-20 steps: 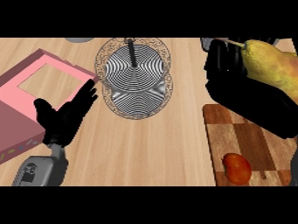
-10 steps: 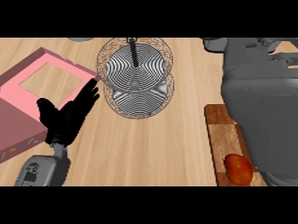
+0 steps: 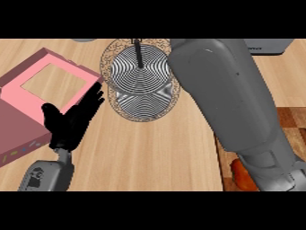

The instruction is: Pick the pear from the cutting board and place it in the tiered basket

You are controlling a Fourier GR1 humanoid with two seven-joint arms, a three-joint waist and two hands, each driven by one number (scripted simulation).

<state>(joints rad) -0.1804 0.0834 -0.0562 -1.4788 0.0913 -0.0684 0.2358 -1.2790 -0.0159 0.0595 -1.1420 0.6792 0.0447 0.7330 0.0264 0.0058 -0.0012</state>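
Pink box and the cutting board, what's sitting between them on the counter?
In the head view, the open left hand, then the tiered basket, then the grey right forearm covering the cutting board's left part.

Even, bright, diffuse light; no clear source direction. Soft faint shadow under tiered basket (image 3: pixel 141 81) on wooden counter (image 3: pixel 148 148). Pale sheen along right forearm (image 3: pixel 228 94). Left hand (image 3: pixel 69 123) reads flat black. Basket's striped mesh shimmers with moiré.
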